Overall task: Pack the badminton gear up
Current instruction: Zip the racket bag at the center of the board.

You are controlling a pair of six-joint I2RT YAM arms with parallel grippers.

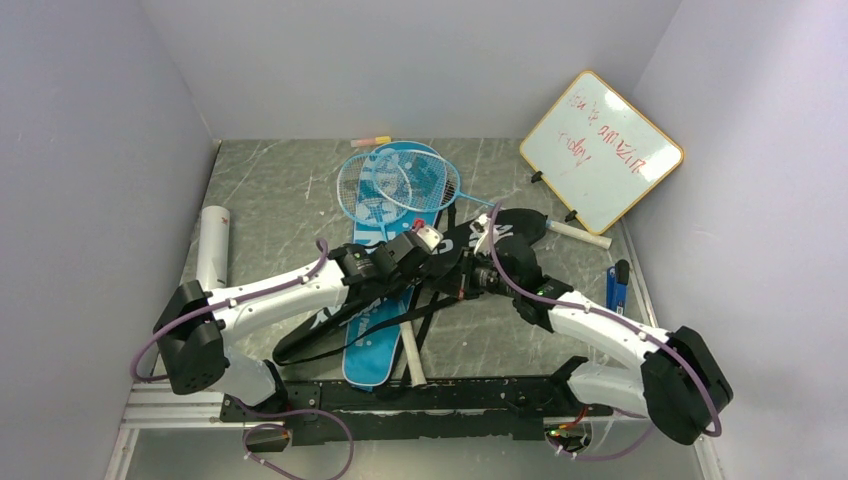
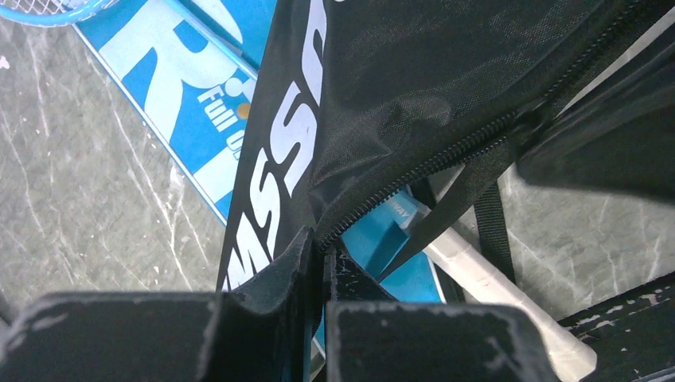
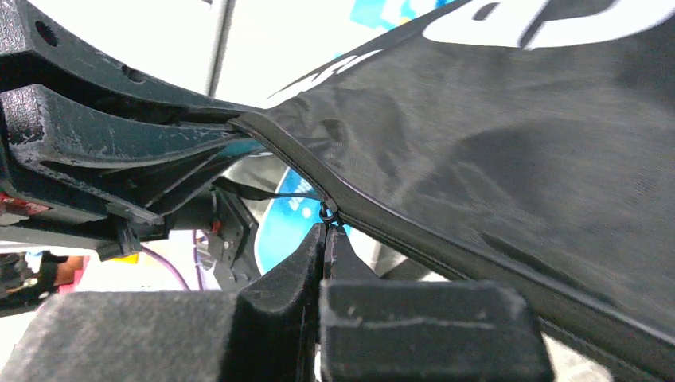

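The black bag with white lettering hangs lifted between my two grippers over the table's middle. My left gripper is shut on the bag's edge beside the zip. My right gripper is shut on the zip pull at the bag's rim. The blue bag lies flat beneath, and it also shows in the left wrist view. Two light-blue-framed rackets lie on its far end. A white-wrapped racket handle pokes out under the black bag. No shuttlecocks show.
A long white tube lies by the left wall. The orange-rimmed whiteboard leans at the back right. A blue marker lies near the right wall and an orange pen at the back. Black straps trail forward.
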